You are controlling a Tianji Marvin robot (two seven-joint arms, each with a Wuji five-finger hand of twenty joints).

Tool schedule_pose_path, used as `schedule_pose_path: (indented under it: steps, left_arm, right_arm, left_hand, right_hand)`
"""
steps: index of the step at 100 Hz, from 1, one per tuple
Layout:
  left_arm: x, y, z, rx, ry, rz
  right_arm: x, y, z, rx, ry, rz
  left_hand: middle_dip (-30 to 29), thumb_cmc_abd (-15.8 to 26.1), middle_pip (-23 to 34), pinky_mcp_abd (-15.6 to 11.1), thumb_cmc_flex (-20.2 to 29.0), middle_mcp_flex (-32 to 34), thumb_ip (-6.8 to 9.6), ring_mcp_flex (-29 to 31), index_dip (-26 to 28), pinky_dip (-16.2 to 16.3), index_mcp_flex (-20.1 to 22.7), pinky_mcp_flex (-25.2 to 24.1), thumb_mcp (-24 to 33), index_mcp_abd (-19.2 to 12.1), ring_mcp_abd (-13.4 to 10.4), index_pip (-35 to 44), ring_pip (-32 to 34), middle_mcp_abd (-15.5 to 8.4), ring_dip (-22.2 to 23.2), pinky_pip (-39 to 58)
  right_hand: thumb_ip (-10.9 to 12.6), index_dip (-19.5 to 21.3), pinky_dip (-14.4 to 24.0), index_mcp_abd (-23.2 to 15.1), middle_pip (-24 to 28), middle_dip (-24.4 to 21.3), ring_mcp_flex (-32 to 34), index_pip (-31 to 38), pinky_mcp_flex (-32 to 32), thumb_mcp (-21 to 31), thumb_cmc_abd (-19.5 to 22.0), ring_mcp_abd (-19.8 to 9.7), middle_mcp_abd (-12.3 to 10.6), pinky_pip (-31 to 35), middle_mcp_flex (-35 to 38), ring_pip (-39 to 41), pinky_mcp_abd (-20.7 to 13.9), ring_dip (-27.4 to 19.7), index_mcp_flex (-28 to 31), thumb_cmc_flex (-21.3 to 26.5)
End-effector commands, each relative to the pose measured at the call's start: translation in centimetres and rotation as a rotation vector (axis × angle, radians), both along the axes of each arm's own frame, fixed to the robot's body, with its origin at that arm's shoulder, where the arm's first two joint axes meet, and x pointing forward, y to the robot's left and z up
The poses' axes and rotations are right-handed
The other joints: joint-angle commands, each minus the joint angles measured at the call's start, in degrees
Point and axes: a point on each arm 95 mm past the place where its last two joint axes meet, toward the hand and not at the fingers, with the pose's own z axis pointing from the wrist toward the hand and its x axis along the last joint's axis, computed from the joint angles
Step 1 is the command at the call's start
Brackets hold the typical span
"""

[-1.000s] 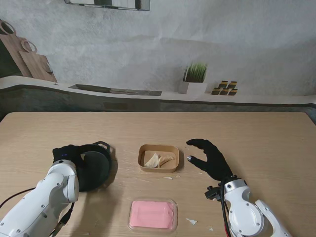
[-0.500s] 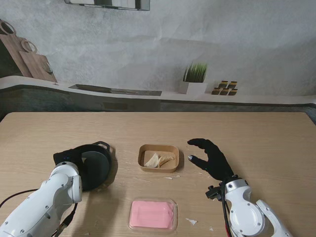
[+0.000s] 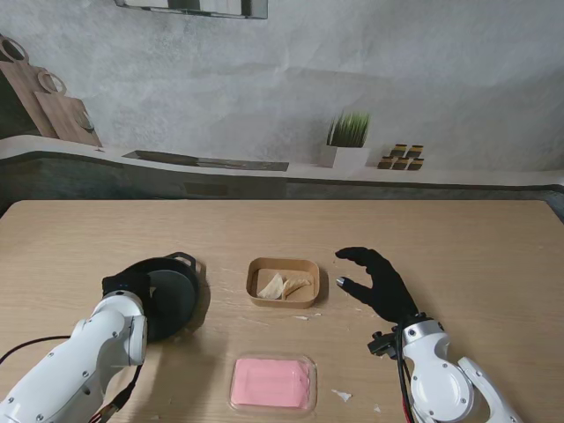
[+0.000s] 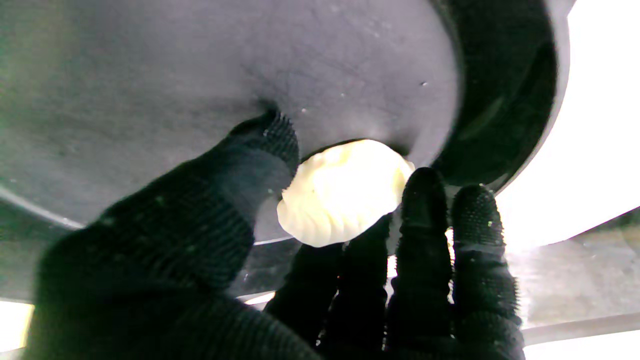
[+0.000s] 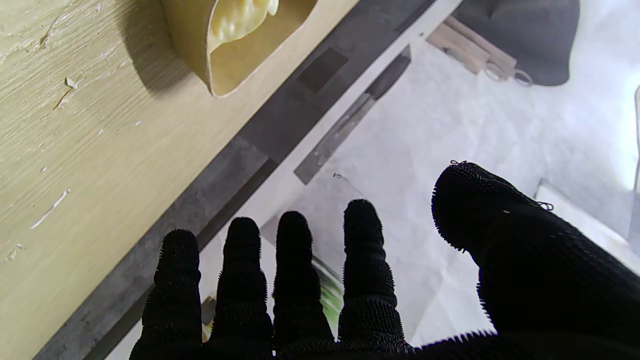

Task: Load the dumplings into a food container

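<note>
A pale pleated dumpling point(image 4: 344, 192) sits pinched between the thumb and fingers point(image 4: 422, 210) of the left hand point(image 3: 123, 284), inside a black pan point(image 3: 176, 295). The wrist view shows the thumb pressed to one side of the dumpling and the fingertips to the other, with the dumpling touching the pan's dark floor near its wall. From the stand camera the hand is mostly hidden behind the white forearm, which reaches up from the near left corner and ends at the pan's near left rim.

The pan lies left of a brown paper container point(image 3: 283, 282) at the middle of the wooden table point(image 3: 493, 256); dumplings point(image 3: 282, 285) already lie inside it. Right of the container and well apart from it, the right hand point(image 3: 377, 282) hovers with palm turned toward the container, fingers spread and holding nothing; its wrist view shows four straight fingers and the thumb held wide. Nearer to me than the container lies a pink sponge in a clear tray point(image 3: 272, 383). Small white scraps dot the table beside the container and tray. No writing or label can be read on any item.
</note>
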Motion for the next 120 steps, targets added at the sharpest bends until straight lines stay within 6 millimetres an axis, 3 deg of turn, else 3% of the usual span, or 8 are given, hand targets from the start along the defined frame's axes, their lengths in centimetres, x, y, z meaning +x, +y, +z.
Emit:
schedule_pose_path:
  steps: [1,15,50,68,90,120]
  left_arm:
    - [-0.3,-0.1,-0.8,-0.011,0.042,0.015]
    - [-0.3,-0.2,-1.1,-0.003,0.066,0.021]
    - [0.0,-0.4,-2.2,0.011,0.062,0.015]
    - [0.2,-0.4,-2.9,0.027,0.05,0.003]
    - [0.4,-0.4,-3.6,0.033,0.018,-0.005]
    - [0.6,-0.4,-3.9,0.008,-0.014,0.007]
  right_arm:
    - [-0.3,0.4,-0.1,0.009,0.006,0.009]
    - [-0.3,0.4,-0.1,0.009,0.008,0.01]
    - [-0.3,0.4,-0.2,0.007,0.01,0.011]
    - [-0.3,0.5,-0.2,0.006,0.013,0.013]
    - [-0.3,0.5,-0.2,0.005,0.015,0.013]
    - [-0.3,0.6,-0.2,0.006,0.018,0.013]
  left_hand:
    - [2.8,-1.94,2.64,-1.11,2.42,-1.37,0.18,-0.49,1.56,-0.77,-1.03,1.27,1.97,-4.43,-0.55,3.21,2.82,-2.27,2.3,1.98]
    - [5.95,-2.04,4.7,-1.18,4.8,-1.9,-0.14,-0.46,4.67,-1.37,-2.52,4.2,2.8,-5.27,-1.2,6.86,5.19,-3.43,4.98,2.29]
    - [9.64,-2.07,8.01,-0.88,5.55,2.92,-0.54,4.35,12.07,-1.78,-1.02,8.51,3.72,-7.6,-2.38,15.28,8.61,-5.19,7.68,5.25]
    - [15.77,-3.8,7.18,-0.3,7.94,6.5,-3.17,6.9,15.11,-2.44,1.01,10.24,2.67,-8.68,-2.5,17.42,8.76,-5.72,8.25,6.0]
    - [19.69,-5.45,4.76,1.17,10.68,12.54,-4.6,11.31,14.78,-1.92,3.81,12.58,0.4,-10.25,-1.66,20.34,9.33,-5.68,10.44,8.26]
    - [21.97,-2.57,-3.72,4.9,11.98,21.44,-3.75,15.76,8.27,-1.26,8.47,14.89,-3.92,-11.99,0.64,22.0,8.85,-4.27,6.79,10.2]
  right_hand:
    - [2.09,0.39,0.75,-0.21,1.35,0.43,0.77,0.24,0.34,0.15,1.24,0.13,0.06,0.69,0.17,0.82,0.27,0.59,0.45,-0.98]
    - [2.09,0.39,0.77,-0.32,1.32,0.42,0.78,0.23,0.39,0.18,1.19,0.22,0.04,0.72,0.12,0.89,0.3,0.63,0.46,-0.93]
    - [2.1,0.38,0.88,-0.27,1.38,0.44,0.89,0.22,0.57,0.15,1.26,0.37,0.01,0.88,0.18,1.04,0.46,0.7,0.49,-0.96]
    - [2.12,0.38,1.02,-0.28,1.35,0.43,1.2,0.22,0.96,0.18,1.31,0.53,0.02,1.13,0.23,1.23,0.67,0.78,0.59,-0.96]
    - [2.15,0.39,1.24,-0.14,1.37,0.43,1.38,0.26,1.31,0.41,1.48,0.83,0.21,1.44,0.43,1.44,0.91,0.88,0.8,-0.91]
    - [2.15,0.38,1.41,-0.06,1.32,0.42,1.67,0.19,1.55,0.59,1.54,1.06,0.32,1.63,0.63,1.58,1.15,0.94,0.9,-0.93]
